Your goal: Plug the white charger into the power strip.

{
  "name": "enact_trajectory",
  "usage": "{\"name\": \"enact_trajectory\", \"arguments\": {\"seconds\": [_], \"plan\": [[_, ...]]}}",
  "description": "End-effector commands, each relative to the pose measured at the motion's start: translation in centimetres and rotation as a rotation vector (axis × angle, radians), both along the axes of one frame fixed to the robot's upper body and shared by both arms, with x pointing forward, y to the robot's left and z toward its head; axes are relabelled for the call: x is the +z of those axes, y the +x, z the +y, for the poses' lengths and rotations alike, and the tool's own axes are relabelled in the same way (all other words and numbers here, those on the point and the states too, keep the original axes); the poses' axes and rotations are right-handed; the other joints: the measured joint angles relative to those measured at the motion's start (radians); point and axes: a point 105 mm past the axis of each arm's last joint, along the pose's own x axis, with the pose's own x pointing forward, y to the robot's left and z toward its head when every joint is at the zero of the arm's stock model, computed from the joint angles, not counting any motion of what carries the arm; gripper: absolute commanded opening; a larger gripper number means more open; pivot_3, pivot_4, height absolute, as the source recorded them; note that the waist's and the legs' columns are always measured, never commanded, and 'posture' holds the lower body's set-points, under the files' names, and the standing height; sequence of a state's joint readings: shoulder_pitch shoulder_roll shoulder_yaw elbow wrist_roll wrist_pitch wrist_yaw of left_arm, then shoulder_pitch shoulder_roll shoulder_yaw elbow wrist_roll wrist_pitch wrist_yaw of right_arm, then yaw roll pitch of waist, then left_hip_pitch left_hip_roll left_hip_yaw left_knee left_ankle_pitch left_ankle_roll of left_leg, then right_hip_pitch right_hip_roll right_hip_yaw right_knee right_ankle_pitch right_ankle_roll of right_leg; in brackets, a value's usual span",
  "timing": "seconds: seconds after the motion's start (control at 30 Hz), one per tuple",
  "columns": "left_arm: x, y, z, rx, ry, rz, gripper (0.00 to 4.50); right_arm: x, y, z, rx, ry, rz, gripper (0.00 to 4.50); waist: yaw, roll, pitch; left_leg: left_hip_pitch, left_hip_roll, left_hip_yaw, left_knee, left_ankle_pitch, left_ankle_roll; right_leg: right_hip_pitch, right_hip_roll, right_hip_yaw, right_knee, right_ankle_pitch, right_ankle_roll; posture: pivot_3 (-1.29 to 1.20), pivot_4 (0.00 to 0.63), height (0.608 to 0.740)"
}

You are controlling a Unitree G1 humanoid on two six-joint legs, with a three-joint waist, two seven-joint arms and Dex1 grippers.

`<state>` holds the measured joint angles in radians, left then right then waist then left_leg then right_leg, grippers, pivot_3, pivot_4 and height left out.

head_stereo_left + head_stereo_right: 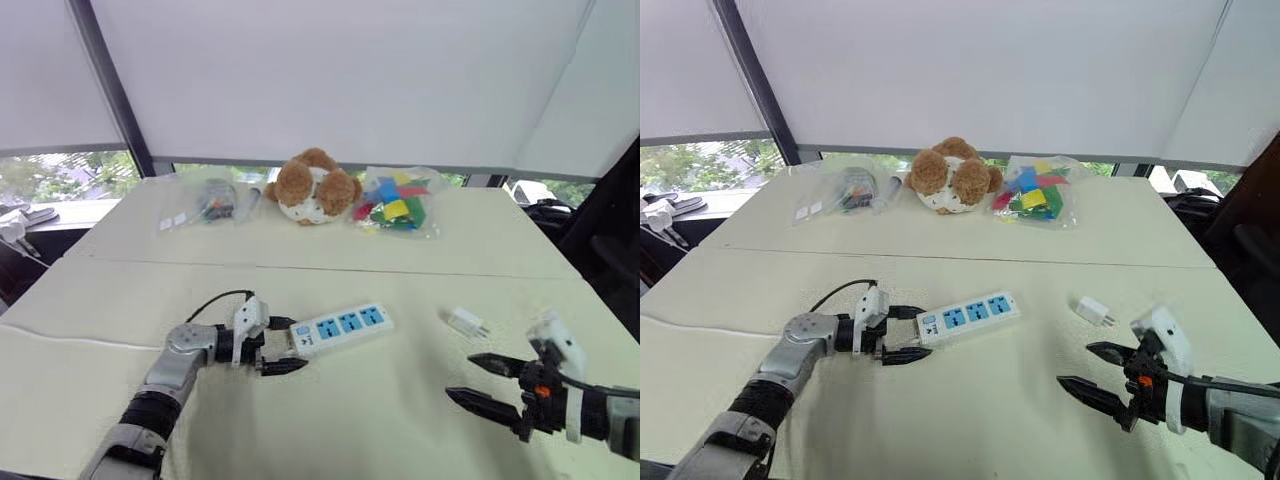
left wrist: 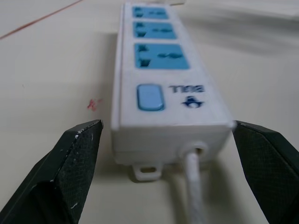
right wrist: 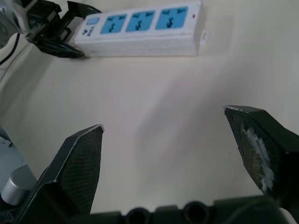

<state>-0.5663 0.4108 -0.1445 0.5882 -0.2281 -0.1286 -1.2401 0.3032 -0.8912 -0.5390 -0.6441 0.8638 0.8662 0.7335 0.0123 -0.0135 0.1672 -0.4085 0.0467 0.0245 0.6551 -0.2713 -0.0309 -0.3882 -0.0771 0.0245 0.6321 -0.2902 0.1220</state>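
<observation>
Left wrist view: L gripper (image 1: 287, 345) spread wide astride power strip (image 1: 345, 326) cord end, prob. to steady it. White charger (image 1: 465, 322) lies on table (image 1: 330, 420) right of strip; R gripper (image 1: 461, 375) open, empty, nearby.

Left arm (image 1: 178, 362): silver-grey forearm, ribbed black cuff, white wrist housing, looping black cable (image 1: 215, 297). Right arm (image 1: 600, 410): white housing with a small orange mark. Both sets of jaws are black, tapered and finely textured.
</observation>
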Motion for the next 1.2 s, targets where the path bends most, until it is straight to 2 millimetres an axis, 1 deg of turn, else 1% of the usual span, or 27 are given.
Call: {"name": "enact_trajectory", "arguments": {"seconds": [0.03,0.17,0.27,0.3,0.33,0.43,0.5,0.53,0.6,0.67,0.7,0.77,0.8,0.87,0.97,1.1,1.2], "plan": [[-0.3,0.2,-0.7,-0.010,-0.013,-0.014,4.50,1.2,-0.3,0.2,0.005,-0.016,-0.059,4.49,0.000,0.000,0.000,0.000,0.000,0.000,0.001,0.000,0.000,0.000,0.000,0.000,0.000,0.000,0.000,0.00,0.150,0.739],[-1.0,0.0,-1.6,-0.030,-0.023,-0.005,4.50,1.3,-0.5,0.3,0.002,-0.013,-0.059,4.49,0.001,0.001,-0.001,0.000,0.000,-0.001,0.005,0.000,0.000,0.002,0.000,0.000,0.001,0.000,0.000,0.00,0.150,0.739],[-1.3,0.0,-2.0,-0.040,-0.028,-0.001,3.67,1.3,-0.5,0.3,0.002,-0.012,-0.058,4.50,0.005,0.001,-0.001,0.000,0.000,-0.001,0.007,0.000,0.000,0.004,0.000,0.000,0.001,0.000,0.000,0.00,0.150,0.739],[-1.2,0.1,-2.0,-0.037,-0.032,-0.002,3.21,1.3,-0.6,0.3,0.002,-0.012,-0.058,4.50,0.005,0.001,-0.001,0.000,0.000,-0.001,0.007,0.000,0.000,0.004,0.000,0.000,0.001,0.000,0.000,0.00,0.150,0.739],[-1.2,0.1,-2.1,-0.037,-0.032,-0.005,2.98,1.3,-0.6,0.3,0.001,-0.011,-0.058,4.50,0.005,0.001,-0.002,0.000,0.000,-0.002,0.007,0.000,0.000,0.005,0.000,0.000,0.001,0.000,0.000,0.00,0.150,0.739],[-1.1,0.2,-2.2,-0.044,-0.020,-0.015,3.00,1.3,-0.6,0.2,-0.003,-0.013,-0.055,4.50,0.006,0.001,-0.002,0.000,0.000,-0.002,0.008,0.000,0.000,0.005,0.000,0.000,0.001,0.000,0.000,0.00,0.150,0.739],[-0.3,0.2,-2.3,-0.088,-0.018,-0.008,3.00,1.6,-0.5,-0.2,-0.021,-0.011,-0.061,4.50,0.007,0.001,-0.002,0.000,0.000,-0.002,0.008,0.000,0.000,0.006,0.000,0.000,0.001,0.000,0.000,0.00,0.150,0.739],[0.2,0.0,-2.4,-0.134,-0.008,-0.005,3.00,1.9,-0.4,-0.8,-0.045,-0.014,-0.068,4.50,0.007,0.001,-0.002,0.000,-0.001,-0.002,0.008,0.000,0.000,0.006,0.000,0.000,0.001,0.000,0.000,0.00,0.150,0.739],[0.8,-0.7,-2.3,-0.250,0.044,0.002,3.00,2.7,0.3,-2.5,-0.132,-0.042,-0.090,4.50,0.004,0.000,-0.001,0.000,-0.001,-0.002,0.008,0.000,0.000,0.006,0.000,-0.001,0.001,0.000,0.000,0.00,0.150,0.739],[0.7,-1.3,-1.9,-0.355,0.129,0.004,3.00,3.3,1.0,-4.6,-0.231,-0.131,-0.086,4.50,0.002,0.000,-0.001,-0.001,-0.001,-0.002,0.008,0.000,0.000,0.005,0.000,-0.001,0.001,0.000,0.000,0.00,0.150,0.739],[0.6,-1.4,-1.8,-0.382,0.157,0.003,3.00,3.4,1.2,-5.2,-0.254,-0.160,-0.079,4.50,0.001,0.000,-0.001,-0.001,-0.001,-0.002,0.008,0.000,0.000,0.005,0.000,0.000,0.001,0.000,-0.001,0.00,0.150,0.739],[-0.3,-1.5,-1.7,-0.421,0.223,-0.017,3.00,4.8,1.5,-5.6,-0.237,-0.133,-0.082,4.50,0.001,0.000,-0.001,-0.001,-0.001,-0.002,0.008,0.000,0.000,0.004,0.000,0.000,0.001,0.000,-0.001,0.00,0.150,0.739],[-0.5,-1.3,-2.0,-0.420,0.221,-0.011,3.00,5.6,1.7,-5.5,-0.215,-0.092,-0.078,4.50,0.000,0.000,-0.001,-0.001,0.000,-0.002,0.008,-0.001,0.001,0.004,0.000,0.000,0.001,0.000,-0.001,0.00,0.150,0.739],[-0.6,-1.1,-2.5,-0.416,0.195,0.012,3.00,6.4,2.3,-5.9,-0.197,-0.114,-0.062,4.50,0.000,0.001,-0.001,-0.001,0.000,-0.002,0.008,-0.001,0.002,0.004,0.000,0.000,0.001,0.000,-0.001,0.00,0.150,0.739],[-1.0,-1.2,-3.1,-0.408,0.168,0.013,3.00,6.5,4.5,-7.1,-0.172,-0.284,0.045,4.50,0.003,0.002,-0.002,-0.001,0.000,-0.001,0.008,-0.001,0.002,0.003,0.000,0.000,0.001,0.000,0.000,0.00,0.150,0.739],[-1.9,-1.9,-3.4,-0.420,0.169,0.019,3.00,6.9,7.3,-7.3,-0.104,-0.332,0.092,4.50,0.000,0.001,-0.002,-0.002,-0.001,-0.001,0.009,-0.001,0.002,0.003,-0.003,0.000,0.000,-0.002,-0.004,0.00,0.150,0.739],[-2.2,-2.2,-3.8,-0.424,0.162,0.019,3.00,6.1,9.8,-7.7,-0.041,-0.398,0.141,4.50,0.000,0.003,-0.003,-0.003,-0.002,0.000,0.009,-0.001,0.002,0.002,-0.003,0.001,0.000,0.000,-0.001,0.00,0.150,0.739]]}}
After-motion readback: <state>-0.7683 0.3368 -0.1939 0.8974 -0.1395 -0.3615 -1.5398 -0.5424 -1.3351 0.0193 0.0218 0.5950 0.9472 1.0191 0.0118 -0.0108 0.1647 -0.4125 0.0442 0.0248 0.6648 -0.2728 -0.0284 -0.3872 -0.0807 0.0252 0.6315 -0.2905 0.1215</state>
